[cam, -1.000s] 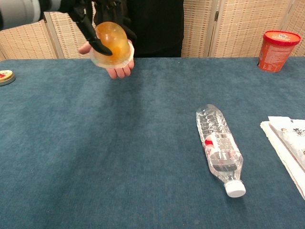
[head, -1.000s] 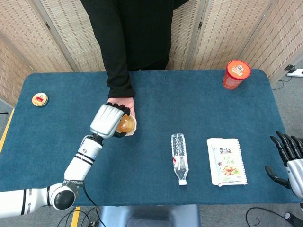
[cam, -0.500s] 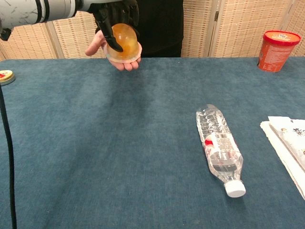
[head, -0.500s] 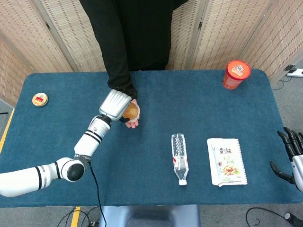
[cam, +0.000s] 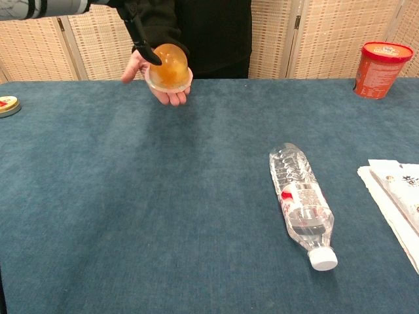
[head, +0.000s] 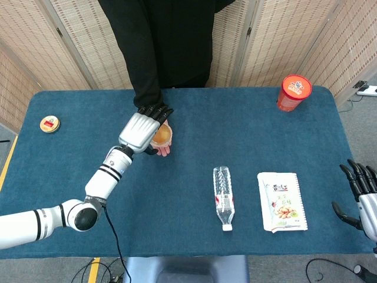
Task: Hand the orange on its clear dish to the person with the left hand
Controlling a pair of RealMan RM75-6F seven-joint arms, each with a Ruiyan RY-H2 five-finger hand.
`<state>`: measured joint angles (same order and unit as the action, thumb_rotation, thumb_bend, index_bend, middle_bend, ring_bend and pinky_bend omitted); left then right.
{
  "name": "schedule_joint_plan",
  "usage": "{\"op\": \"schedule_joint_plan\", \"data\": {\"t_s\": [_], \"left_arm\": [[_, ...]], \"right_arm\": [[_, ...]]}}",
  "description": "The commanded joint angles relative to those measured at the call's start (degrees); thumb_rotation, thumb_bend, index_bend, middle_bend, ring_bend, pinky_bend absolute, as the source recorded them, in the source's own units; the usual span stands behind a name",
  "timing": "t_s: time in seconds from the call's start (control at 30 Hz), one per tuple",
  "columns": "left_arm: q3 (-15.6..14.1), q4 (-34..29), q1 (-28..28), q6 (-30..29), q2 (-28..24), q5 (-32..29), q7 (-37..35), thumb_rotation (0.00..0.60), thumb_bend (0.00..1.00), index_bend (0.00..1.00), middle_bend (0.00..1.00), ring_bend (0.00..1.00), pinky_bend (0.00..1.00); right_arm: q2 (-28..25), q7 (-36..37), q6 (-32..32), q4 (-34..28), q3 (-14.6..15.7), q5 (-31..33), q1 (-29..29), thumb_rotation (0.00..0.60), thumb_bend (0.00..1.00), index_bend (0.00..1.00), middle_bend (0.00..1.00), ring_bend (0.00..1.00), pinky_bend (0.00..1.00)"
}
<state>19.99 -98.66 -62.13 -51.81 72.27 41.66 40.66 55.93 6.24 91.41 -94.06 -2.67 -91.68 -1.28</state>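
Your left hand (head: 140, 131) leaves the orange (cam: 168, 66) in view from above; its grip is unclear. The chest view shows the orange on the person's palm (cam: 165, 93).

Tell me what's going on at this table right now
The robot is passing an orange on a clear dish to a person. The dish rests on the person's hand, held palm up above the far side of the table. The left hand hovers just above the fruit with its fingers opened off it. The right hand sits idle and open at the near right edge.
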Motion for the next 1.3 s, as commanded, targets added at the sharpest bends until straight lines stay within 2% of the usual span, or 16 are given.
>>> {"op": "schedule_joint_plan", "data": {"t_s": [0.03,0.1,0.17,0.3,0.4,0.53,0.67,0.83,1.13,1.3], "left_arm": [[-1.9,-10.6,1.7,-7.2,-4.9,-3.3,3.2,0.6,0.13,0.03,0.08,0.03,0.18],[-3.7,-15.7,4.6,-11.8,-6.9,-1.0,3.3,0.6,0.13,0.01,0.08,0.03,0.18],[-7.4,-20.3,9.7,-18.9,-8.3,5.9,2.5,0.6,0.13,0.0,0.07,0.03,0.18],[-17.6,-23.5,22.9,-31.2,-10.7,22.8,-3.6,0.6,0.13,0.0,0.06,0.02,0.18],[-24.1,-19.3,31.8,-38.6,-11.7,33.4,-10.2,0.6,0.13,0.0,0.06,0.02,0.18],[-28.6,-9.2,41.7,-47.7,-9.9,40.8,-19.9,0.6,0.13,0.0,0.06,0.02,0.18],[-28.2,1.8,48.2,-52.7,-5.3,41.1,-26.9,0.6,0.13,0.0,0.06,0.02,0.18],[-27.4,8.9,52.8,-54.4,-3.1,41.6,-34.8,0.6,0.13,0.0,0.05,0.02,0.18],[-26.1,10.1,54.5,-50.9,-4.0,42.5,-37.3,0.6,0.13,0.0,0.04,0.01,0.18],[-25.3,9.8,53.9,-46.1,-4.9,42.3,-39.3,0.6,0.13,0.0,0.04,0.01,0.18]], "right_arm": [[-0.1,0.3,0.0,0.3,0.4,-0.7,0.1,0.6,0.25,0.0,0.0,0.0,0.0],[-0.2,0.4,0.0,0.3,0.7,-1.3,0.1,0.6,0.25,0.0,0.0,0.0,0.0],[-0.1,0.4,0.4,0.4,0.9,-2.0,0.2,0.6,0.25,0.0,0.0,0.0,0.0],[0.3,-0.5,0.6,0.6,1.2,-2.5,0.4,0.6,0.25,0.0,0.0,0.0,0.0],[0.8,-2.3,-0.2,0.2,1.4,-2.6,0.1,0.6,0.25,0.0,0.0,0.0,0.0],[1.8,-5.4,-1.2,-0.4,1.2,-2.0,-0.3,0.6,0.25,0.0,0.0,0.0,0.0],[3.1,-9.2,-2.5,-1.2,0.6,-0.4,-0.8,0.6,0.25,0.0,0.0,0.0,0.0],[4.4,-12.8,-4.0,-1.8,-0.2,1.9,-1.4,0.6,0.25,0.0,0.0,0.0,0.0],[5.3,-15.4,-5.3,-2.0,-0.3,3.2,-1.9,0.6,0.25,0.0,0.0,0.0,0.0],[5.4,-15.6,-5.4,-1.9,-0.6,4.0,-2.0,0.6,0.25,0.0,0.0,0.0,0.0]]}}
